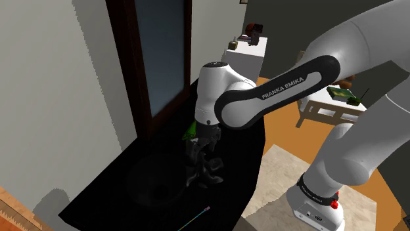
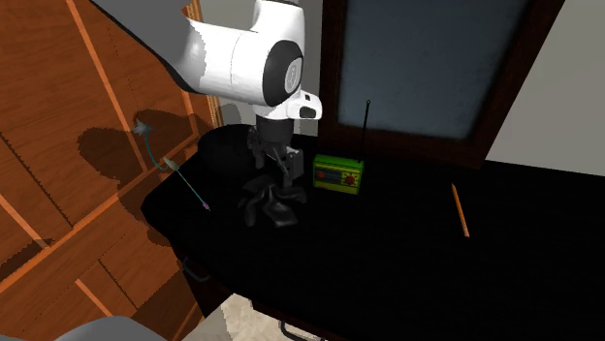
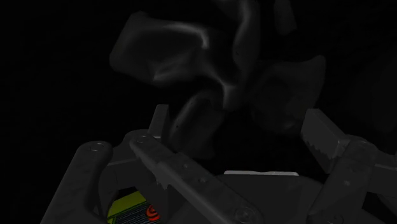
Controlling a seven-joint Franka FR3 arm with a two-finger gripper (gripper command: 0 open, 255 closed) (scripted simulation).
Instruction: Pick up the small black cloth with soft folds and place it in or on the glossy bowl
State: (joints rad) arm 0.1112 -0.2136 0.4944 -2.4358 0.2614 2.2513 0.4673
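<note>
Crumpled black cloth (image 3: 191, 57), soft folds, just beyond two fingers (image 3: 321, 135) standing apart, green-yellow box (image 3: 130, 207) behind them

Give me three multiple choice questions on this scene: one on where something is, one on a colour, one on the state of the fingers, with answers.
1. In the second exterior view, where does the green box with an antenna stand from the black cloth? A to its right; B to its left; C on top of it.
2. The pencil is: A blue; B orange; C white.
3. The fingers are: A shut on the cloth; B shut on nothing; C open.

1 A: the box is right of the cloth. 2 B: its shaft is orange. 3 C: the wrist view shows them apart.
</note>
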